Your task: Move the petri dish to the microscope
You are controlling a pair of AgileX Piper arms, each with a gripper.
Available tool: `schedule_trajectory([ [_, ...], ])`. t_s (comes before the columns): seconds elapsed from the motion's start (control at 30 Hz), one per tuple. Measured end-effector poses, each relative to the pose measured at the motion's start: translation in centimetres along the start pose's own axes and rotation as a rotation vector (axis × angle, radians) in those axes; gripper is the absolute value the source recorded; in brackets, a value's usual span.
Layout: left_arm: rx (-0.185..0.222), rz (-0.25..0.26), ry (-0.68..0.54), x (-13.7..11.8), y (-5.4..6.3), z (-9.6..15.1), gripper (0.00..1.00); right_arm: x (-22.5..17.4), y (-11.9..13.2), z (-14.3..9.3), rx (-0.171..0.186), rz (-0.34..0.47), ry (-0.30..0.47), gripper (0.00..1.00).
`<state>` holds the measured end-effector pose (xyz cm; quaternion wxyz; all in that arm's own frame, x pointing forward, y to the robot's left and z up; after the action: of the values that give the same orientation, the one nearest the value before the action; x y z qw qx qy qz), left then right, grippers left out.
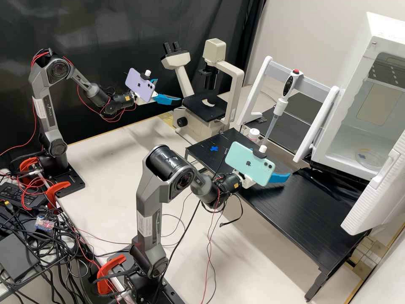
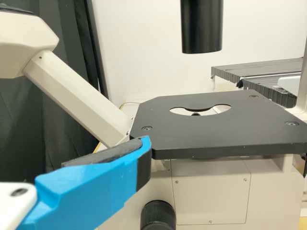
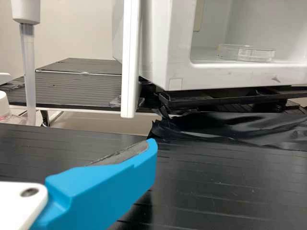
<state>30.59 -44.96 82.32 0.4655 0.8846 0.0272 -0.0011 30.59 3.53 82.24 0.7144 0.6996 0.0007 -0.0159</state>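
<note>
The petri dish (image 3: 247,53) lay inside the white chamber (image 1: 358,63), side-on in the right wrist view; the high view put the microscope (image 1: 200,110) at four o'clock from the left gripper (image 1: 169,90), spread wide like the right gripper (image 1: 278,165).

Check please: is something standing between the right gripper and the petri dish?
Nothing visible seems to block the way from the right gripper to the petri dish. The white box holding it stands open; only its low front edge rises before it.
</note>
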Motion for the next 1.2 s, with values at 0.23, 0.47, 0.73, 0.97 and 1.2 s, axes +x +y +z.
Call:
schedule_trajectory([
  [0.23,0.000,0.000,0.000,0.0,0.0,0.0,1.00,0.0,0.1,0.1,0.000,0.002,-0.002,1.00],
  [0.47,0.000,0.000,0.000,0.0,0.0,0.0,1.00,-0.1,1.1,1.0,-0.002,0.035,-0.030,1.00],
  [0.73,0.000,0.000,0.000,0.0,0.0,0.0,1.00,-0.9,4.8,3.4,0.075,0.133,-0.076,1.00],
  [0.97,0.000,0.000,0.000,0.0,0.0,0.0,1.00,-0.1,8.7,5.2,0.105,0.251,-0.109,1.00],
  [1.2,0.000,0.000,0.000,0.0,0.0,0.0,1.00,3.8,11.9,6.3,0.115,0.317,-0.144,1.00],
])
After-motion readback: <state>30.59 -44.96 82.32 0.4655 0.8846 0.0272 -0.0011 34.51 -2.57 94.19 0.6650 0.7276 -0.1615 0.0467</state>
